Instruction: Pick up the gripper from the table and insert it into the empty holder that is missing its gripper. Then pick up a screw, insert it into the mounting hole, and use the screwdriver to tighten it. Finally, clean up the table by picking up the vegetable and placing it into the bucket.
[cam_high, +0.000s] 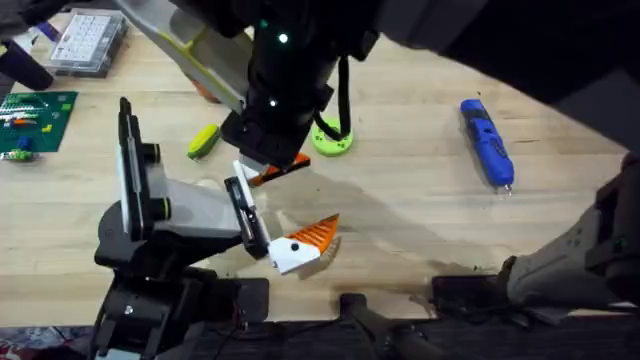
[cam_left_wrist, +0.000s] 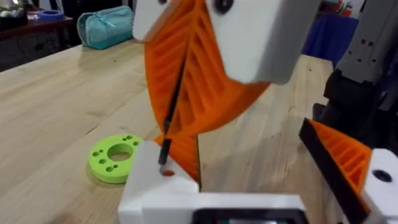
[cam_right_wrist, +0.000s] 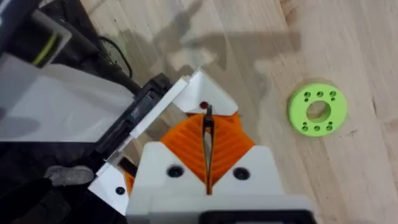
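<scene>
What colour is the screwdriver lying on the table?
Blue, pen-shaped electric screwdriver with a short metal tip; clearest in the overhead view.

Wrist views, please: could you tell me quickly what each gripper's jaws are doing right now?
Left gripper: jaws open.
Right gripper: jaws closed on a thin black pin.

Screwdriver (cam_high: 488, 142) blue; ring (cam_high: 331, 137) bright green; vegetable (cam_high: 203, 141) yellow w/ green ends; worktop (cam_high: 420, 200) light wood.

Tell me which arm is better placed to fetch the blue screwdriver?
Probably the right: the screwdriver lies on the table's right half, that arm's base side, far from the left base.
</scene>
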